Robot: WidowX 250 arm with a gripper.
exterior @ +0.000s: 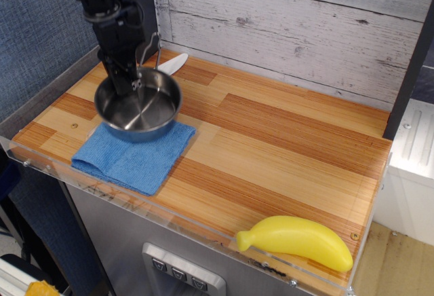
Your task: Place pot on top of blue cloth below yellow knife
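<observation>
Steel-shiny, stiff and likely slippery, the pot (pixel 138 104) hung over the blue cloth (pixel 133 149), its rim pinched by the tool (pixel 129 82).

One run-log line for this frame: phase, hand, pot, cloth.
phase: placing | hand: shut on pot rim | pot: over far part of blue cloth, contact unclear | yellow knife: only white blade visible behind pot

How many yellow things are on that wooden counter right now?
1 in plain sight: the banana at the counter's front right corner. A white blade tip pokes out behind the pot at the back left; whatever that blade is attached to is hidden by the pot and arm.
</observation>
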